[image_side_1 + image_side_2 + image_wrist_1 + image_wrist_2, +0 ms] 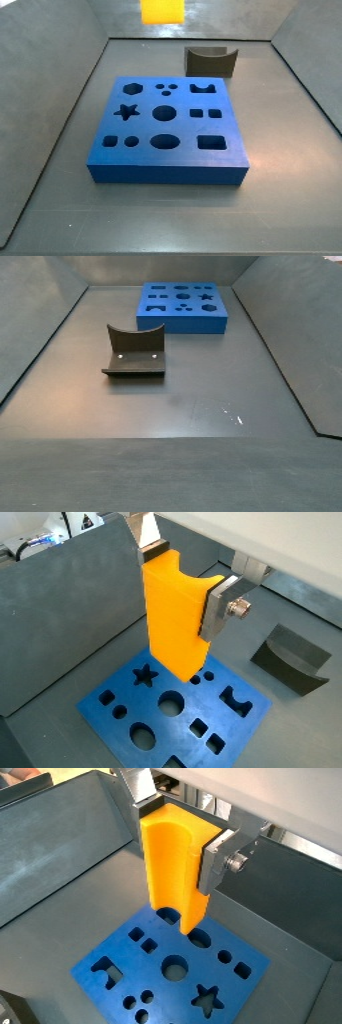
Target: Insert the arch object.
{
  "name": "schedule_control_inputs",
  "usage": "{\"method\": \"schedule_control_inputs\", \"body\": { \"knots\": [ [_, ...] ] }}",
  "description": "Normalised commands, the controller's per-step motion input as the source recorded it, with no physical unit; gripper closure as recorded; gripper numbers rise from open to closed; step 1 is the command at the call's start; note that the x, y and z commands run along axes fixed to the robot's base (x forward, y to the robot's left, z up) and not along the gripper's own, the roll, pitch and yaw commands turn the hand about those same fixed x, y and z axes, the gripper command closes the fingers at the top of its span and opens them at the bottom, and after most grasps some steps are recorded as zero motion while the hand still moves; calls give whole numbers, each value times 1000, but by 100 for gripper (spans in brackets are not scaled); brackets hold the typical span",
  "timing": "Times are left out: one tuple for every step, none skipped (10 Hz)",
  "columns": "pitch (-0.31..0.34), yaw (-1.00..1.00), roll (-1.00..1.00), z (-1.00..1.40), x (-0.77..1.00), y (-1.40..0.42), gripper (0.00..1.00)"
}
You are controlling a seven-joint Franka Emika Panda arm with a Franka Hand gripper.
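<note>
The arch object (174, 622) is a smooth yellow-orange block with a curved notch at its gripped end. It also shows in a wrist view (174, 868). My gripper (187, 572) is shut on it, silver fingers (221, 607) clamped on two sides, and holds it upright above the blue holed board (174, 707). In a side view only the block's lower end (163, 11) shows at the top edge, high over the board (167, 125). The board also shows in a wrist view (167, 973) and in a side view (183, 306), where the gripper and the block are out of view.
The dark fixture with a curved notch (210, 61) stands on the floor beyond the board. It also shows in a wrist view (291, 658) and in a side view (134, 351). Grey walls (67, 612) enclose the floor on all sides.
</note>
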Motion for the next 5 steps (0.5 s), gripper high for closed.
{"method": "schedule_control_inputs", "body": {
  "knots": [
    [0, 0, 0, 0, 29, 0, 100],
    [46, 0, 0, -303, 429, 40, 100],
    [36, 0, 0, -603, 709, 111, 100],
    [56, 0, 0, -757, 929, 197, 100],
    [41, 0, 47, -826, 1000, 246, 100]
  ]
}}
